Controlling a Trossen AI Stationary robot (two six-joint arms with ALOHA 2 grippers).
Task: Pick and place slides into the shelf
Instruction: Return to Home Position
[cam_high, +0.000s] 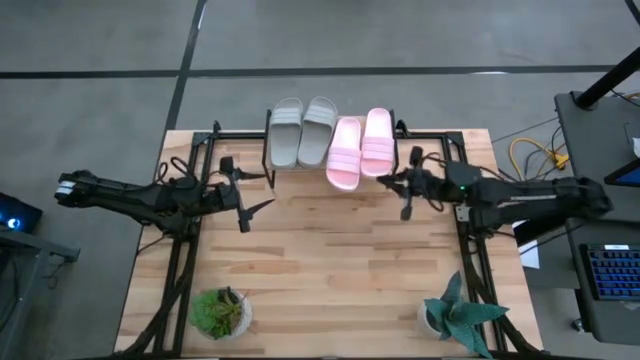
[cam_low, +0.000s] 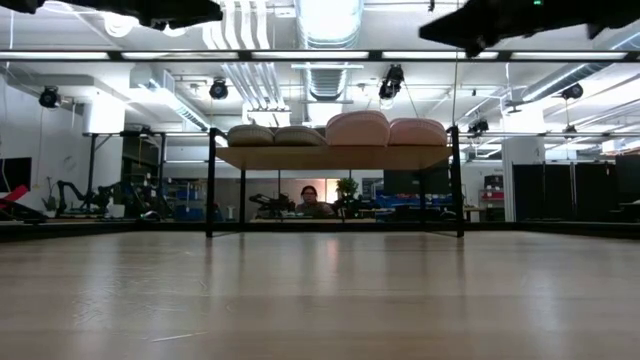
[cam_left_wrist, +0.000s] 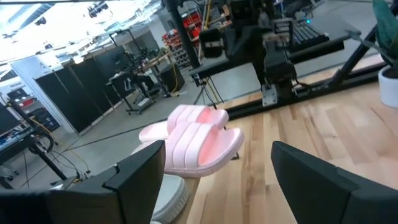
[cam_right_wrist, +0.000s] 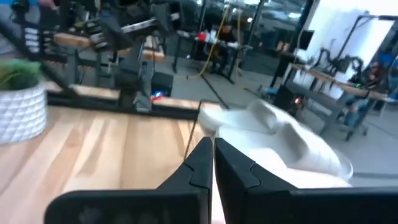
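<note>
Seen from above, a wooden counter (cam_high: 330, 270) carries a low shelf (cam_low: 330, 157) at its far edge. The pale grey pair of slides (cam_high: 302, 130) sits on the left of its plank top, with the pink pair (cam_high: 362, 145) just beside it on the right. The left pincer (cam_high: 266, 191) hangs near the grey end, fingers spread and holding nothing. The right pincer (cam_high: 384, 180), fingers pressed together, hovers near the pink pair. Two potted plants (cam_high: 220, 312) (cam_high: 455, 315) stand at the counter's near corners.

Overhead straight down, low level across, both showing shelf (cam_low: 330, 157)
</note>
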